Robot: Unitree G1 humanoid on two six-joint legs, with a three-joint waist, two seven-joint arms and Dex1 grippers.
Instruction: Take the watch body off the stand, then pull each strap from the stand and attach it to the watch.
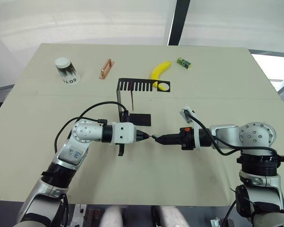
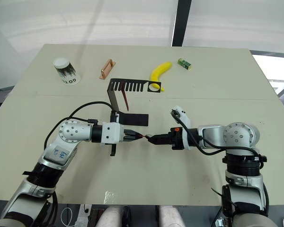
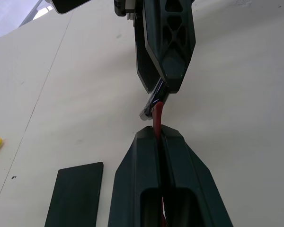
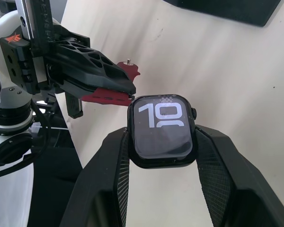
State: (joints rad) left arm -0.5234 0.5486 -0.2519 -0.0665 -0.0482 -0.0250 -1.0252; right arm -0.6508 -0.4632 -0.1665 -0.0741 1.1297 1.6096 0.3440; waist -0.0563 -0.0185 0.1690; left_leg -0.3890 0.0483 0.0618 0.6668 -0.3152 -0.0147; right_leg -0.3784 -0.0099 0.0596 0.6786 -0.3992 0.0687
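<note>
Right wrist view: your right gripper [image 4: 162, 142] clamps the watch body [image 4: 163, 130] | left gripper [image 3: 159, 135] pinches a strap [image 3: 157, 116] edge-on, meeting its slot | second strap [image 1: 132, 99] hangs on the stand [image 1: 142, 86]

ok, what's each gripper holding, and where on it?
Right gripper clamps the watch body by its two side edges. Left gripper pinches one maroon strap flat, its end protruding toward the watch.

Stand [image 1: 132, 101] behind facing pincers [image 1: 153, 137]
</note>
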